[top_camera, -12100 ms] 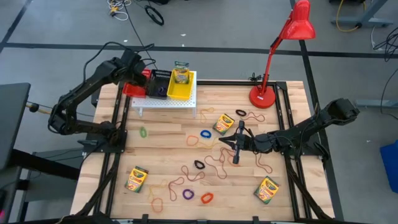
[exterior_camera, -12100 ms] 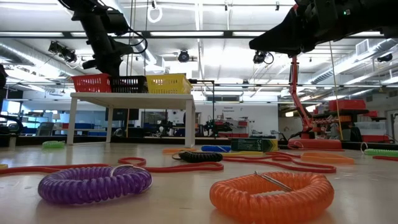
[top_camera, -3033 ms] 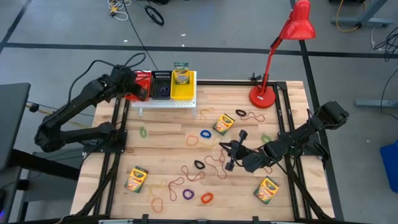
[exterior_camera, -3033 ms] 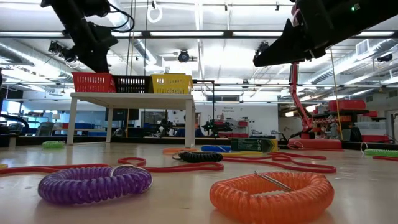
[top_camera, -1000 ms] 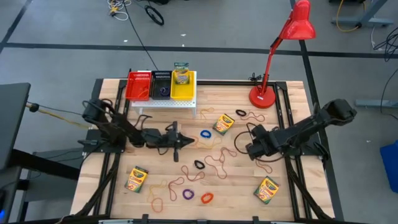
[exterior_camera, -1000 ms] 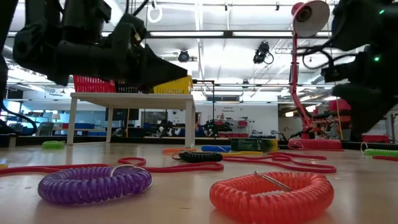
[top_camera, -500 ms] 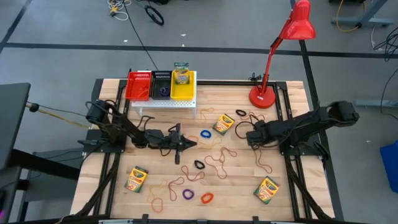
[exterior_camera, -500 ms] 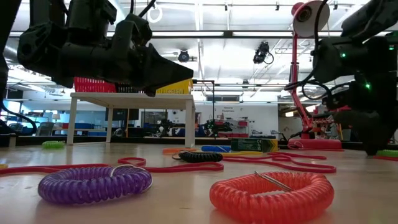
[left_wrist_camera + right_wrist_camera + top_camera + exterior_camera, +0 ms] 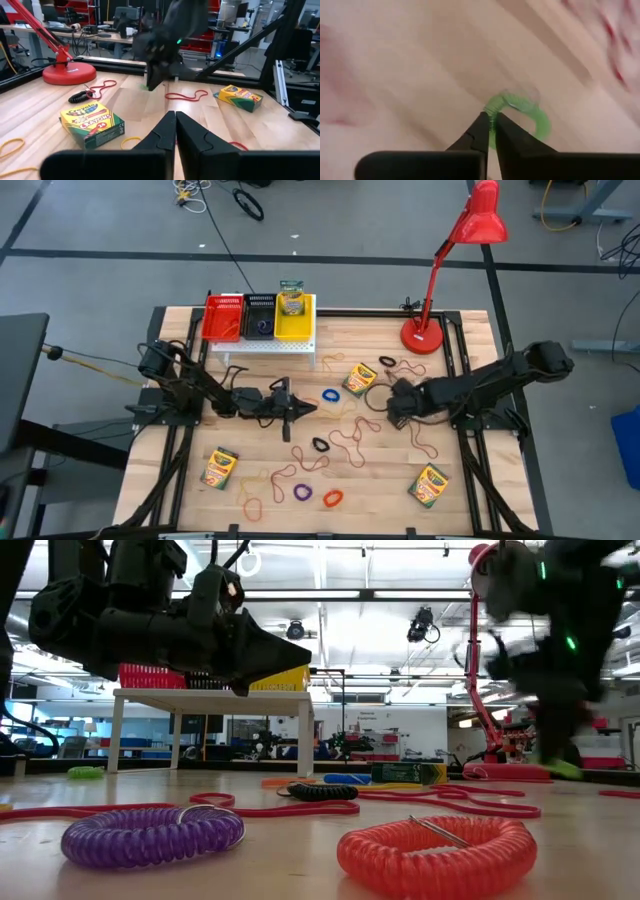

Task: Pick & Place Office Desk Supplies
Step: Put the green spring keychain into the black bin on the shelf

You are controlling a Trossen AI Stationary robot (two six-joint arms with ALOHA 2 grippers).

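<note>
Swinging leftward since half a second ago, the right gripper (image 9: 490, 131) now pinches a green elastic loop (image 9: 522, 116) at centre-right of the table (image 9: 470, 340). Left gripper (image 9: 305, 409), fingers together and empty, hovers centre-left.

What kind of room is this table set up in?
Most likely a robotics lab or workshop. The low view shows an open industrial ceiling with strip lights and workbenches behind the table. The left wrist view shows aluminium framing and shelving with equipment beyond the red desk lamp.
</note>
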